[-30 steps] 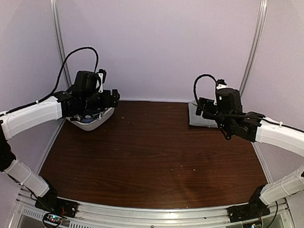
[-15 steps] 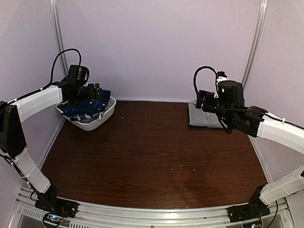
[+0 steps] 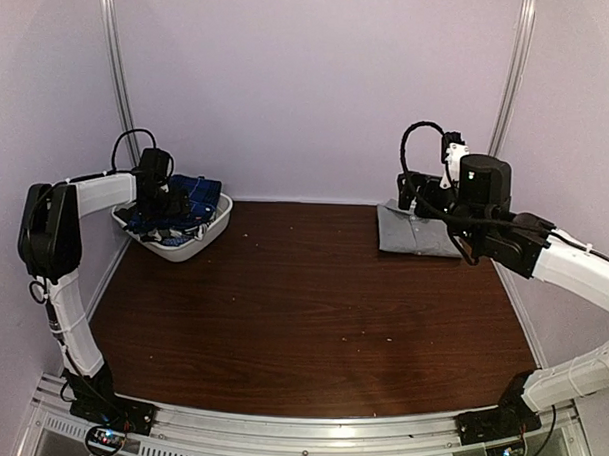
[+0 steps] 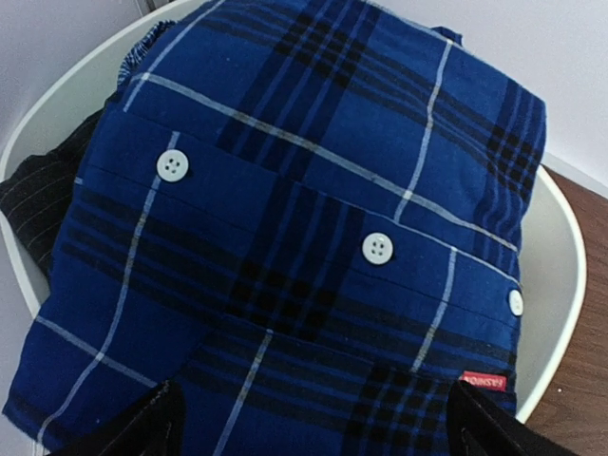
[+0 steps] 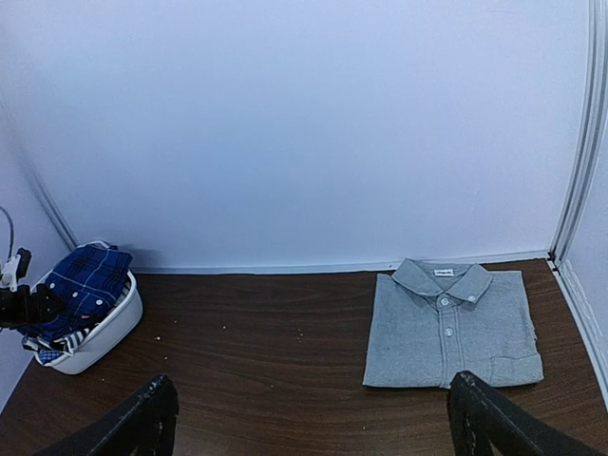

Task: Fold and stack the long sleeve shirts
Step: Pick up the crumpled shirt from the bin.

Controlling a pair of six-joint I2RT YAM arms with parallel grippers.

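Pick-up step, I judge: my left gripper (image 4: pixel 313 427) gapes empty over the royal-blue plaid cloth shirt (image 4: pixel 313 218) in the white plastic basket (image 3: pixel 210 239), upper left, so next I pinch it; my right gripper (image 5: pixel 313 423), likewise wide and empty, faces the folded grey shirt (image 5: pixel 446 328).

The dark wood table (image 3: pixel 301 318) lies open from 6 o'clock through its centre. At 10 o'clock the white basket (image 3: pixel 216 228), heaped with a blue plaid shirt (image 4: pixel 313 190), fills the corner against the walls. The left gripper (image 4: pixel 313 432) hangs spread just over it. At 2 o'clock a folded grey shirt (image 5: pixel 451 323) takes the far corner. The right gripper (image 5: pixel 313 432) hangs spread over bare wood short of it.
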